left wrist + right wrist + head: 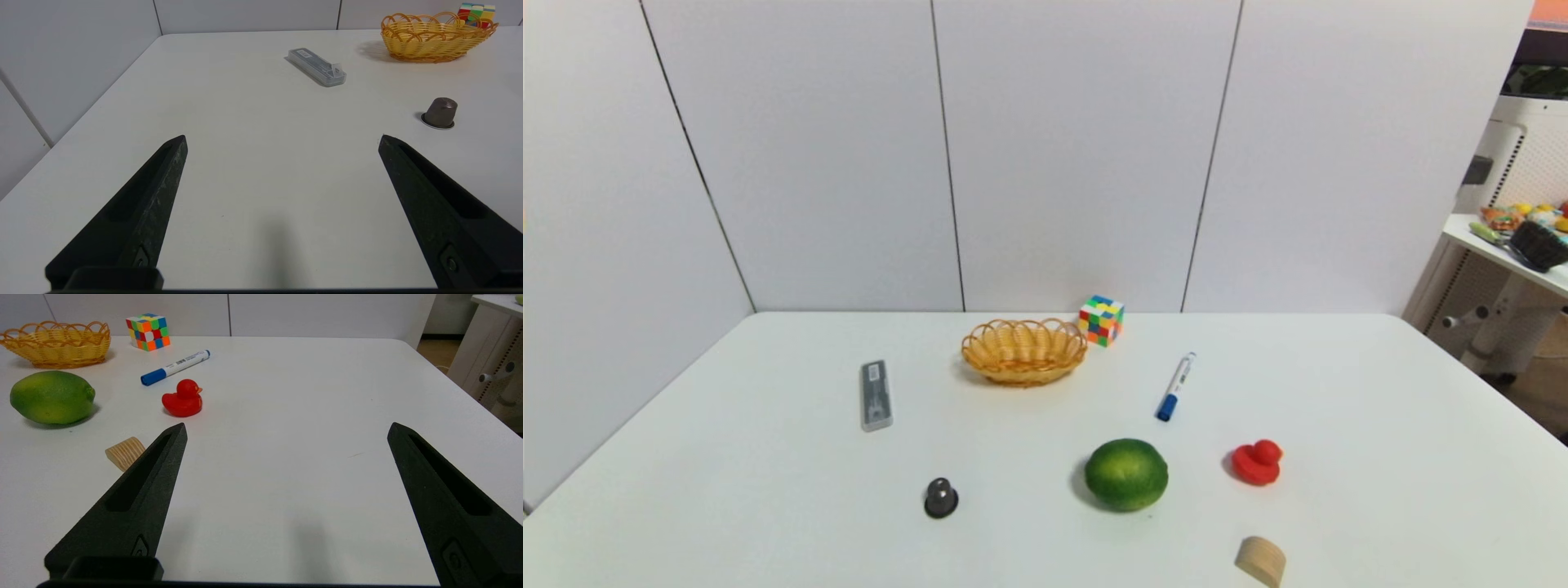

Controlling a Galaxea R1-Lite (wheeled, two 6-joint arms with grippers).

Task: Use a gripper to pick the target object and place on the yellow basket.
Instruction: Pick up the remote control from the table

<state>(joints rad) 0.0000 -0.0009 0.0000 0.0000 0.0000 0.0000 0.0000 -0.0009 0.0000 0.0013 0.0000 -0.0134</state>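
Left of the yellow basket (pixel 1023 351) lies the target object (pixel 876 395); my left gripper (pixel 282 141) and right gripper (pixel 286 430) hang spread wide, holding nothing.

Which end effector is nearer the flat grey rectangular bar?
Left. The left end effector is open, with the flat grey rectangular bar ahead of it. The right end effector is open over the table's other side, near the red duck.

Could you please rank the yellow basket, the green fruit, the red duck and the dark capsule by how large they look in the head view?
1. yellow basket, widest though farthest
2. green fruit
3. red duck
4. dark capsule
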